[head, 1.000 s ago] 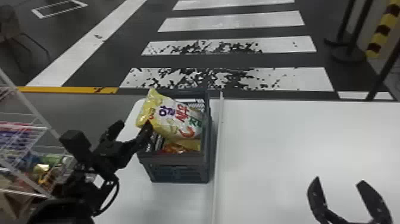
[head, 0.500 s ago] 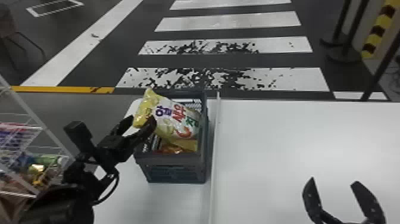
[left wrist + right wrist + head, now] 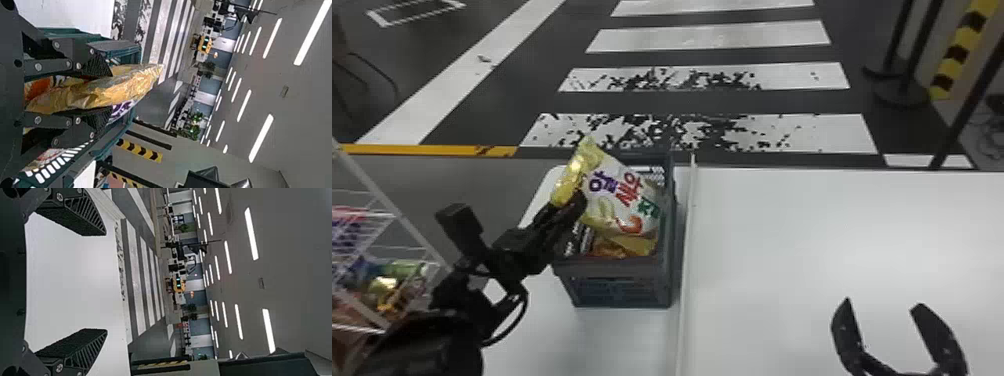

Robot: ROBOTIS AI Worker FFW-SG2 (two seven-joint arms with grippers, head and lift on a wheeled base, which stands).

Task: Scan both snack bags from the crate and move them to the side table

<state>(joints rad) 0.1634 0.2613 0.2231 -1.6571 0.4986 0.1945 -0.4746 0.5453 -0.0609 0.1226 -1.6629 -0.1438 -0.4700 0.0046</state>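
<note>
The left gripper (image 3: 571, 197) is clamped on the yellow-and-white snack bag (image 3: 619, 192), its two fingers pressed to opposite faces near the bag's yellow end; the left wrist view shows the foil creased between them. The bag leans at a slant in the dark crate (image 3: 619, 280), its yellow end sticking up past the crate's left rim and its printed face turned up. Below it, low inside the crate, lies an orange-and-gold package (image 3: 614, 247).

The right gripper (image 3: 882, 301) is spread wide with nothing between its fingers, above the white table (image 3: 807, 240) to the right of the crate. A pale raised strip (image 3: 686, 260) runs just beside the crate on that same side. Well to the crate's left is a white wire rack (image 3: 374, 250) holding packets. Beyond the crate, the floor bears white crossing stripes (image 3: 712, 37).
</note>
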